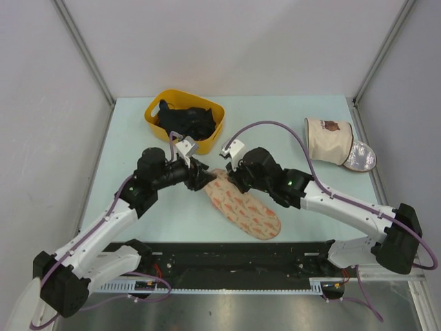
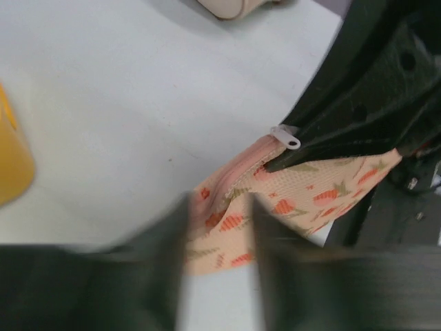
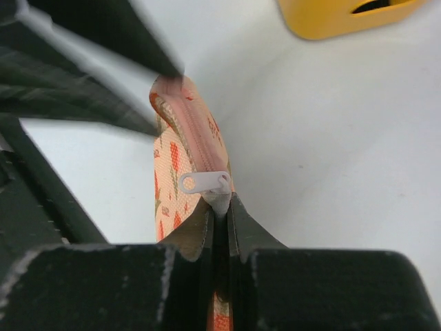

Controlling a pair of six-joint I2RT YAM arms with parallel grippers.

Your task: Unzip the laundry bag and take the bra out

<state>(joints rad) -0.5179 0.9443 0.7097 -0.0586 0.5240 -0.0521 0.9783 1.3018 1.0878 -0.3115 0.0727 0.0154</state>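
Right jaws pinch the laundry bag beside its white zip pull [image 3: 204,182]; left jaws, blurred, stand parted astride its end.

Bright, even overhead light floods the pale green bench [image 1: 127,138]; shadows are soft and faint. The left gripper's black fingers [image 2: 162,269] smear, probably motion blur. The right gripper's black fingers [image 3: 269,276] look soft; the small white zip pull [image 3: 204,183] is crisp.

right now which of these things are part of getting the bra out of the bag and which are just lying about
Job in hand: laundry bag, its zip pull, right gripper pinching beside it, left gripper at the bag's end. Bra not in view.
Lying about: yellow bin of dark clothes, beige cylinder bag.
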